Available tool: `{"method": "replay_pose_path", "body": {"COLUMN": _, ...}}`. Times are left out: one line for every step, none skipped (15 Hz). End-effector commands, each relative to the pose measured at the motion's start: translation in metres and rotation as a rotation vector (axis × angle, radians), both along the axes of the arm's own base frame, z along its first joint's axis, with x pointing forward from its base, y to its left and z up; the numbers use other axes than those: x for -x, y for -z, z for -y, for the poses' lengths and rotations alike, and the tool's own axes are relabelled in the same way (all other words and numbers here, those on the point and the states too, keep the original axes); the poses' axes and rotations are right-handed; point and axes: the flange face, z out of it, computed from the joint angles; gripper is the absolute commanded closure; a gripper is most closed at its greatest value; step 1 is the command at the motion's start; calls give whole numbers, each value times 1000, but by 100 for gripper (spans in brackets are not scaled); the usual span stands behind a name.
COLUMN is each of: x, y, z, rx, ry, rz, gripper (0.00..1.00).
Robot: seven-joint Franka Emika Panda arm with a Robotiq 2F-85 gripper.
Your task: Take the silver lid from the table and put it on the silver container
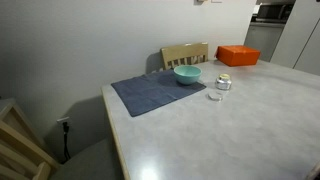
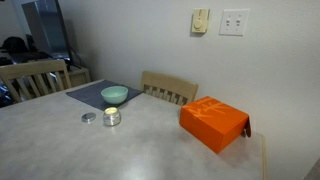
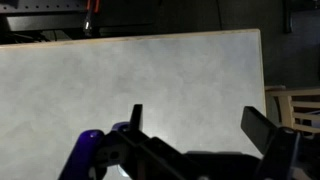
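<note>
In the wrist view the gripper (image 3: pixel 198 120) hangs over the bare table (image 3: pixel 120 80), its 2 fingers (image 3: pixel 135 115) spread wide and holding nothing; its body is cut off at the lower edge. Only the exterior views show the silver lid (image 1: pixel 215 96). It lies flat, round with no long axis, near the upright silver container (image 1: pixel 223 82) at its 7 o'clock. The teal bowl (image 1: pixel 187 74) sits at 9 o'clock. Both metal pieces are small and blurred.

soft, even indoor light, slightly dim; all views low-resolution, grainy. pale sheen on bench (image 1: pixel 150 150) in an exterior view. silver container (image 2: pixel 111 117) glints faintly. wrist view: bench bright, hand (image 3: pixel 200 122) dark, close, blurred; background murky.
</note>
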Motion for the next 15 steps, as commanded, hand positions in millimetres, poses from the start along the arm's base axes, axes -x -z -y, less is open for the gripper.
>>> {"method": "replay_pose_path", "body": {"x": 0, "y": 0, "z": 0, "rx": 0, "ry": 0, "rz": -1, "gripper": 0}}
{"method": "replay_pose_path", "body": {"x": -3, "y": 1, "z": 1, "rx": 6, "ry": -9, "rz": 20, "gripper": 0}}
{"method": "replay_pose_path", "body": {"x": -5, "y": 1, "z": 2, "rx": 29, "ry": -15, "rz": 53, "gripper": 0}}
{"method": "replay_pose_path", "body": {"x": -8, "y": 2, "z": 4, "rx": 56, "ry": -30, "rz": 89, "gripper": 0}}
{"method": "replay_pose_path", "body": {"x": -12, "y": 3, "z": 5, "rx": 80, "ry": -42, "rz": 121, "gripper": 0}}
{"method": "replay_pose_path", "body": {"x": -16, "y": 3, "z": 7, "rx": 95, "ry": -48, "rz": 160, "gripper": 0}}
{"method": "replay_pose_path", "body": {"x": -19, "y": 3, "z": 9, "rx": 105, "ry": -55, "rz": 199, "gripper": 0}}
{"method": "replay_pose_path", "body": {"x": -25, "y": 4, "z": 12, "rx": 102, "ry": -59, "rz": 240, "gripper": 0}}
{"method": "replay_pose_path", "body": {"x": -28, "y": 4, "z": 14, "rx": 102, "ry": -63, "rz": 270, "gripper": 0}}
{"method": "replay_pose_path", "body": {"x": -33, "y": 5, "z": 17, "rx": 87, "ry": -64, "rz": 298, "gripper": 0}}
{"method": "replay_pose_path", "body": {"x": -38, "y": 8, "z": 21, "rx": 76, "ry": -55, "rz": 297, "gripper": 0}}
{"method": "replay_pose_path", "body": {"x": -42, "y": 12, "z": 27, "rx": 58, "ry": -31, "rz": 258, "gripper": 0}}
{"method": "replay_pose_path", "body": {"x": -33, "y": 2, "z": 15, "rx": 80, "ry": -38, "rz": 273, "gripper": 0}}
{"method": "replay_pose_path", "body": {"x": -35, "y": 5, "z": 19, "rx": 78, "ry": -31, "rz": 267, "gripper": 0}}
{"method": "replay_pose_path", "body": {"x": -37, "y": 7, "z": 22, "rx": 77, "ry": -27, "rz": 262, "gripper": 0}}
